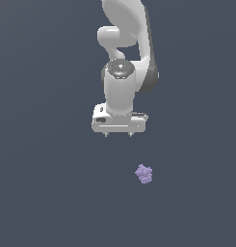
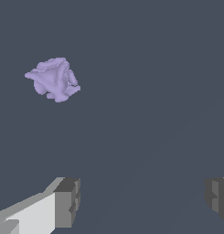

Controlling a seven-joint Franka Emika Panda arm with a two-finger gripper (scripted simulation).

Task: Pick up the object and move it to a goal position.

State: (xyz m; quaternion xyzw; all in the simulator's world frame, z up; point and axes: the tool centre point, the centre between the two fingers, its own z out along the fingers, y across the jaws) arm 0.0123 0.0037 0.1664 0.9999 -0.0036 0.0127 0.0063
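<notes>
Pincer: the white gripper (image 1: 119,134) points straight down, its two short fingertips spread wide with nothing between them.
Fingers: in the wrist view the two grey pads (image 2: 67,202) stand far apart, bare dark floor showing in the gap.
Arm: the white Panda arm (image 1: 124,48) rises behind and above the gripper, its wrist stacked directly over the gripper.
Object: the lavender blob (image 1: 144,173), small and knobbly, lies on the floor, apart from the gripper, lower in the exterior view and off toward that view's right; nothing touches it.
Object from the wrist: the blob (image 2: 54,79) sits outside the gap between the pads.
Floor: plain dark blue-grey floor (image 1: 52,193) all round the gripper.
</notes>
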